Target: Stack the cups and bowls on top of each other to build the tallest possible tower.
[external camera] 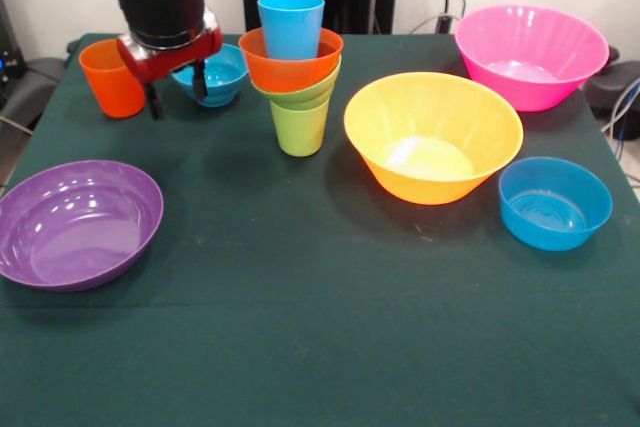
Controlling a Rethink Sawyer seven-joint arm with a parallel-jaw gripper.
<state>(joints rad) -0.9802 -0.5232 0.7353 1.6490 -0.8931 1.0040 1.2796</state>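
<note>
Dark green table [300,347]. Gripper [177,89] hangs empty with fingers apart, orange cup [110,79] upright just at its 9 o'clock, small blue bowl [222,72] behind; tower [296,67] at 3 o'clock.

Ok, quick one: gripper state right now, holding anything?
Gripper: open, holding nothing, fingers spread above the table between the orange cup and the small blue bowl.

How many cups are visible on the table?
3. The orange cup stands at far left beside the end effector. The lime green cup is the tower's base; the light blue cup tops it.
</note>
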